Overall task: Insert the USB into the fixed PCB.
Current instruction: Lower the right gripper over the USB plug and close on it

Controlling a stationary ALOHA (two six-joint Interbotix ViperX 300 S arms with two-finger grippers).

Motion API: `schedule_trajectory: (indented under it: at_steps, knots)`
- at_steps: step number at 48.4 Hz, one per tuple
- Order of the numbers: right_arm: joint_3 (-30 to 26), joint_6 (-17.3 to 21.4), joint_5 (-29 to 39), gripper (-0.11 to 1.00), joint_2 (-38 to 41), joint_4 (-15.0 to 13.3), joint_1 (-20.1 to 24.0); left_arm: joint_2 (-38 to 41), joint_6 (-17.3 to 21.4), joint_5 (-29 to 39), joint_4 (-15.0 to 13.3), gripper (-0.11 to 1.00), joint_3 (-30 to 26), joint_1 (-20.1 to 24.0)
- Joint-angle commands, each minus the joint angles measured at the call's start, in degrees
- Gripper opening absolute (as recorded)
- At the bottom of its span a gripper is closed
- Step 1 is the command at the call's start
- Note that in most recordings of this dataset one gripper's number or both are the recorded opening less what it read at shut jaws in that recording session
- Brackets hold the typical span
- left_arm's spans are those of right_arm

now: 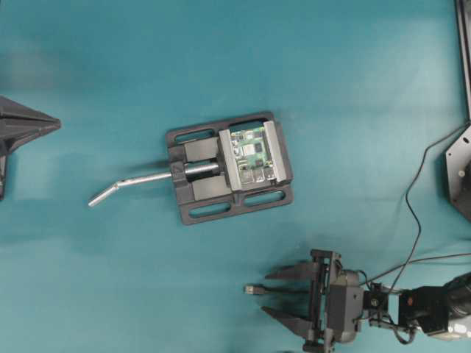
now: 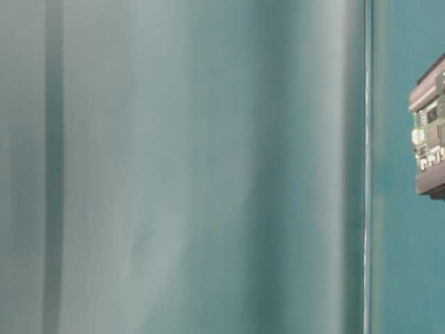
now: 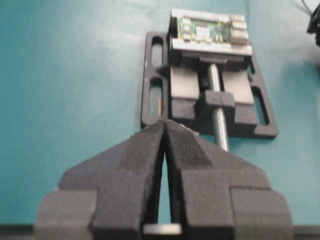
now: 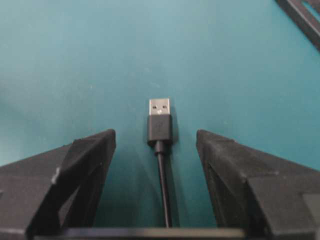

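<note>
The right gripper [image 1: 274, 292] stands wide open, and the USB [image 4: 160, 121] lies on the table between its two fingers, touching neither. The left gripper [image 3: 165, 131] has its fingers pressed together, holding nothing. In front of its tips sits the vise [image 3: 207, 95], clamping the fixed PCB [image 3: 206, 31].

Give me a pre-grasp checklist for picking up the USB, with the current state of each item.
1. Right gripper open: ok.
2. USB centred between its fingers: ok, plug lies flat on the table, untouched.
3. Cable runs straight back under the gripper: ok.
4. Fixed PCB clamped in the vise: ok.
5. Left gripper shut and clear of the board: ok.
6. Which port faces the plug: cannot tell.
</note>
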Motion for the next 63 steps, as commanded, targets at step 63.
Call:
schedule_trajectory:
  at_steps: [63]
  knots:
    - [0.0, -0.44, 3.87, 0.27, 0.97, -0.09, -3.6, 0.26, -1.32, 0.35, 0.35, 0.0, 1.14, 0.09]
